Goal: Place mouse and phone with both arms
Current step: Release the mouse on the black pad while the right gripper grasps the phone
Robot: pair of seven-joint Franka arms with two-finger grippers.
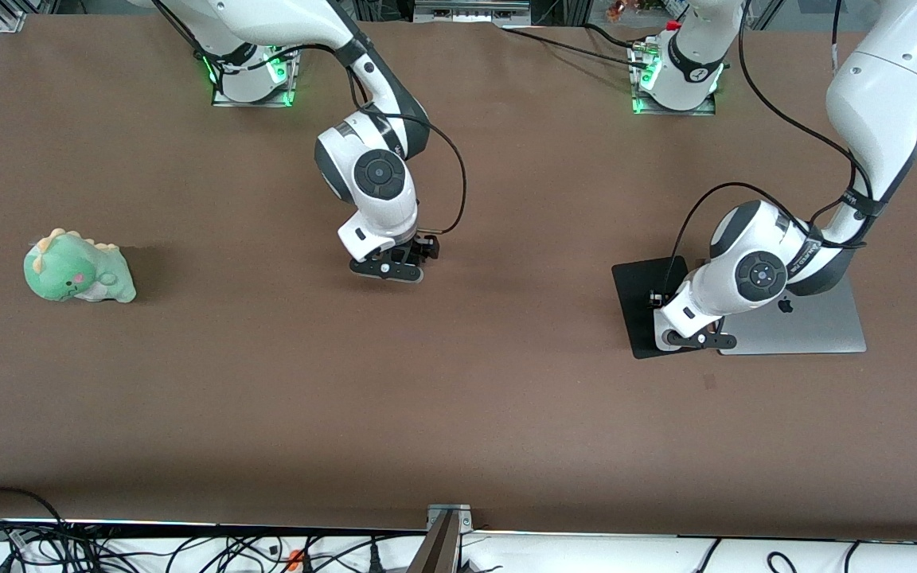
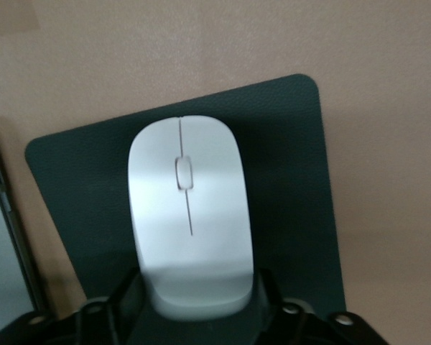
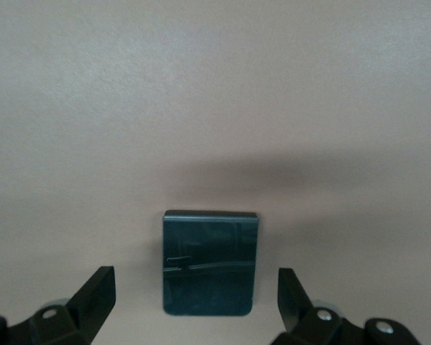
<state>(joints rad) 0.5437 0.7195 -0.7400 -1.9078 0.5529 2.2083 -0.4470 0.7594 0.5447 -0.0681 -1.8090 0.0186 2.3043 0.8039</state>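
White mouse (image 2: 190, 215) – black pad (image 2: 302, 194); phone (image 3: 210, 262) seemingly black.

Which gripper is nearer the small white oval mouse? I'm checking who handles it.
Left. The left gripper is right at the small white oval mouse on the flat black mouse pad; the right gripper hangs mid-table, open, over the small black phone.

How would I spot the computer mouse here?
Find the silver laptop at the left arm's end of the table; a black mouse pad lies beside it. The mouse sits on that pad: the only glossy white oval there.
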